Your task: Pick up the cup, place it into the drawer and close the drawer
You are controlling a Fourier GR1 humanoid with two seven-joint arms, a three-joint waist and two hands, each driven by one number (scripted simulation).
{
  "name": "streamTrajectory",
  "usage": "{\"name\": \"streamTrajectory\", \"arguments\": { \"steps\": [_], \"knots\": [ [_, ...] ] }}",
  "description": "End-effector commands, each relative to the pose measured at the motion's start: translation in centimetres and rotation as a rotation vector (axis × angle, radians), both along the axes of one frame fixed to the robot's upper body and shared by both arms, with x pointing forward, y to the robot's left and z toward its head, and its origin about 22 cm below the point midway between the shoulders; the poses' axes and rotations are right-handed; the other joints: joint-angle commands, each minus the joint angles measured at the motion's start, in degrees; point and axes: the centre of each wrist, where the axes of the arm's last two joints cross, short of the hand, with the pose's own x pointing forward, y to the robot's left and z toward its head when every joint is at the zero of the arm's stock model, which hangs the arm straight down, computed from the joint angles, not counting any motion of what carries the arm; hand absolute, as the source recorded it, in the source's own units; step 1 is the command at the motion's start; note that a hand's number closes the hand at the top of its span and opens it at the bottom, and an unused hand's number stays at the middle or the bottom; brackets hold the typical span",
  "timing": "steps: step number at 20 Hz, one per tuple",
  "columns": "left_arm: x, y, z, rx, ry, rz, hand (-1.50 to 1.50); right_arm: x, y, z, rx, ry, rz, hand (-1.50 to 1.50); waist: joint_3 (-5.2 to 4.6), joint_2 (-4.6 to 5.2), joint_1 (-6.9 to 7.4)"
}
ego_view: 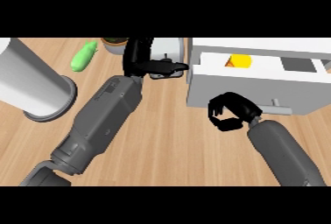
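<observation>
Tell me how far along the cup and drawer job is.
The cup is already in the drawer. In hand: nothing; the left hand is open beside the white object, left of the open white drawer. Left: close the drawer. The right hand sits curled at the drawer front.

The surface (168, 144) is pale wood with visible grain. At nine o'clock, a smooth matt grey cylinder (32, 78); the drawer (252, 87) looks matt white.
</observation>
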Motion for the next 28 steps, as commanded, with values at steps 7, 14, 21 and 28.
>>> {"name": "streamTrajectory", "arguments": {
  "steps": [7, 14, 21, 28],
  "knots": [
    [-0.9, 4.8, -1.8, -0.019, 0.002, -0.045, -1.5, 6.6, -4.3, 5.0, 0.164, -0.157, -0.183, 1.5, 0.45, 1.61, 3.66],
    [-1.4, 5.5, -1.8, -0.002, 0.015, -0.074, -1.5, 8.2, -6.4, 8.8, 0.205, -0.212, -0.318, 1.5, 0.46, 1.89, 6.18],
    [-1.4, 6.6, -1.5, -0.008, 0.004, -0.1, -1.5, 8.4, -8.1, 11.0, 0.26, -0.215, -0.311, 1.5, 0.41, 2.46, 7.11],
    [-1.8, 7.1, -1.9, -0.011, 0.002, -0.116, -1.5, 8.1, -9.5, 12.5, 0.287, -0.203, -0.29, 1.5, 0.36, 2.34, 8.63]
  ]
}}
